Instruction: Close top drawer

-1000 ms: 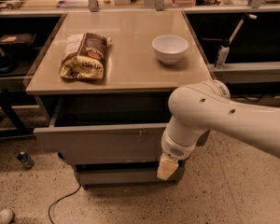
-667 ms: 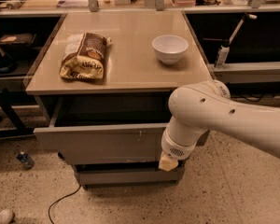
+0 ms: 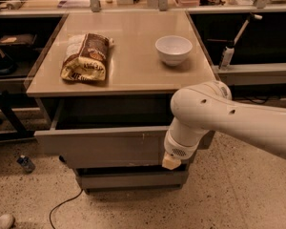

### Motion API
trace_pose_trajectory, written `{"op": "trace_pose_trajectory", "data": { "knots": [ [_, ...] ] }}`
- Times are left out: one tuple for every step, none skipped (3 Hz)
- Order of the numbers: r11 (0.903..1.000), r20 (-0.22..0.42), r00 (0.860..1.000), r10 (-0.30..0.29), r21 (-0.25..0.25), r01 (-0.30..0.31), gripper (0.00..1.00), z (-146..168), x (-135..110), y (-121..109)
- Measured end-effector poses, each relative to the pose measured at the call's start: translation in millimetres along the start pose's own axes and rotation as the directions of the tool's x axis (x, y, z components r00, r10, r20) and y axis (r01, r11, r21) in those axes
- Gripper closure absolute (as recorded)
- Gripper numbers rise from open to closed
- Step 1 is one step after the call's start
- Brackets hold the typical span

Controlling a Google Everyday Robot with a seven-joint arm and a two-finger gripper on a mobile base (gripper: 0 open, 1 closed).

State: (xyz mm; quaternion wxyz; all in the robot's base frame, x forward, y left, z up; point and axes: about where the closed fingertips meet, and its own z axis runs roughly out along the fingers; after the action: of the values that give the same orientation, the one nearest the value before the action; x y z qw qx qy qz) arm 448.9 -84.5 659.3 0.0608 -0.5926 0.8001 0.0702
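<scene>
Grey top drawer [image 3: 100, 147] open, claw [image 3: 171, 161] at its front

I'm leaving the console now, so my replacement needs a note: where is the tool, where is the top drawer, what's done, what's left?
The tool: low before the front panel of the top drawer, at its right end; whether it touches is unclear.
Drawer: pulled out from under the tabletop, tray exposed.
Done: tool positioned at the front.
Left: push the drawer fully in.
The chip bag and bowl sit on the tabletop, out of the way.
</scene>
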Motion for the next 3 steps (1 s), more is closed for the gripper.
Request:
{"op": "trace_pose_trajectory", "data": {
  "knots": [
    [0.9996,0.001,1.000,0.016,0.025,-0.016,1.00,6.2,-3.3,-25.5],
    [0.9984,-0.005,1.000,0.008,0.055,-0.008,1.00,5.6,-12.0,-52.4],
    [0.9974,-0.014,1.000,-0.013,0.071,0.014,1.00,6.3,-25.9,-72.5]
  ]
}}
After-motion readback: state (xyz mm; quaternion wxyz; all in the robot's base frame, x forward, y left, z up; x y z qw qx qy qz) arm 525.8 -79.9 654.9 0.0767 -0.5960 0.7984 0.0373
